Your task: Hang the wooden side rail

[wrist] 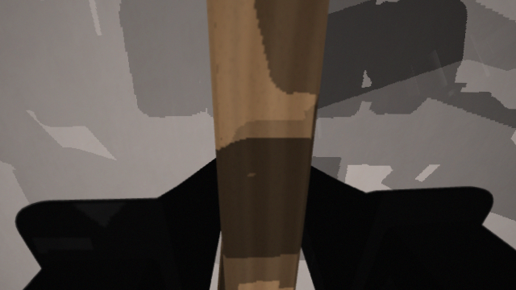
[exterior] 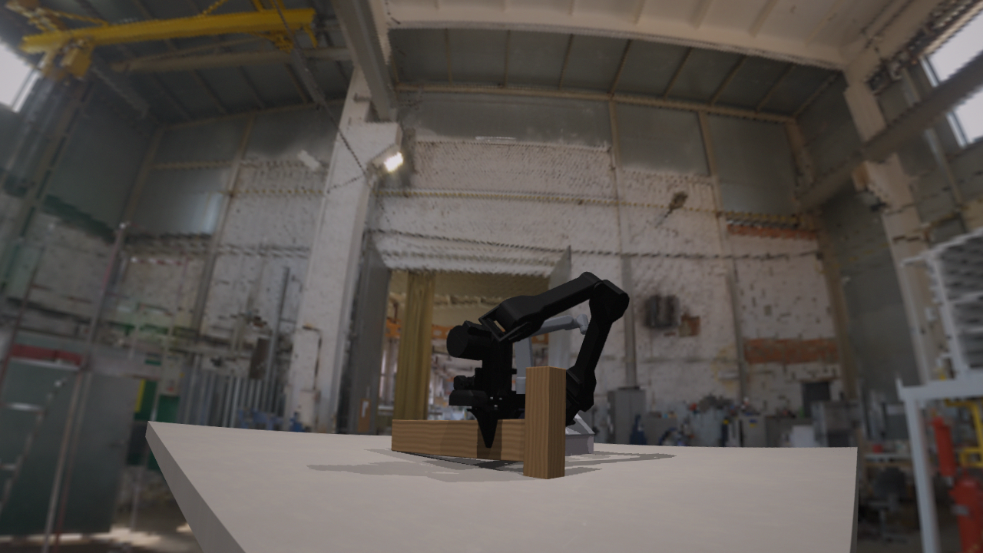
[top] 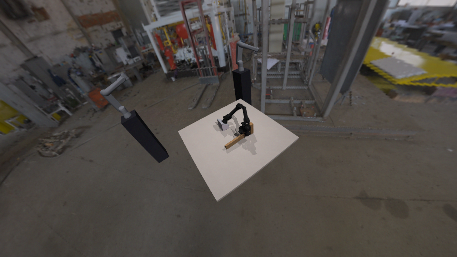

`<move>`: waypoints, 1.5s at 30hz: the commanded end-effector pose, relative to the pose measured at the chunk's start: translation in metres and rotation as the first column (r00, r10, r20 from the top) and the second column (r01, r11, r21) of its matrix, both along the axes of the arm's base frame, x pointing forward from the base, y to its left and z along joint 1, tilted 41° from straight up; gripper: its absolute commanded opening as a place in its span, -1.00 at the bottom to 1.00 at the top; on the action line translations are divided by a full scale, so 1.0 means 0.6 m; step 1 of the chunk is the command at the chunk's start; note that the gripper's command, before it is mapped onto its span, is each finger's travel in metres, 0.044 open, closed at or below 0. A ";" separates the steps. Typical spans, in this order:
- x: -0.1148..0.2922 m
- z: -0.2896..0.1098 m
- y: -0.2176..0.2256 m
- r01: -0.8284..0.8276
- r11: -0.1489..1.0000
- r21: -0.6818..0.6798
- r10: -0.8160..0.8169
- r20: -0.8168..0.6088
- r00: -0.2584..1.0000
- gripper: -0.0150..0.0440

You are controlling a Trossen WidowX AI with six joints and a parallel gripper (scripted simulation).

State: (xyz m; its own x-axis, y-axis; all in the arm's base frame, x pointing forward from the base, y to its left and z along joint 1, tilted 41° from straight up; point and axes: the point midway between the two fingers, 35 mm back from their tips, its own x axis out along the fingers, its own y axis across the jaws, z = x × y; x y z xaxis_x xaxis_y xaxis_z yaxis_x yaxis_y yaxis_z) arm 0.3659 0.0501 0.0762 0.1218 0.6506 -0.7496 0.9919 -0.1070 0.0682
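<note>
The wooden side rail (top: pixel 232 142) (exterior: pixel 432 437) (wrist: pixel 264 101) lies long on the white table (top: pixel 223 172) (exterior: pixel 412 501). One end of it meets the upright headboard post (top: pixel 251 127) (exterior: pixel 544 421). My gripper (top: pixel 242 131) (exterior: pixel 491 434) (wrist: pixel 254 161) comes down from above and is shut on the rail close to the post, one black finger on each side. The rail's other end lies low at the table. The steel hooks, the slot and the pins are hidden behind the post and the gripper.
The arm's grey base (top: pixel 222 124) (exterior: pixel 581 429) stands behind the post. Two dark pillars (top: pixel 143 135) (top: pixel 241 84) with grey camera arms stand beside the table. The table's edges drop to the workshop floor.
</note>
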 end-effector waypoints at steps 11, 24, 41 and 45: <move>0.002 0.006 0.001 0.005 1.000 -0.001 -0.005 0.005 1.000 -0.49; 0.002 0.004 0.003 0.005 1.000 -0.001 -0.005 0.005 1.000 -0.49; 0.003 0.000 0.006 0.005 1.000 -0.001 -0.005 0.005 1.000 -0.49; 0.003 -0.001 0.007 0.005 1.000 -0.001 -0.005 0.005 1.000 -0.49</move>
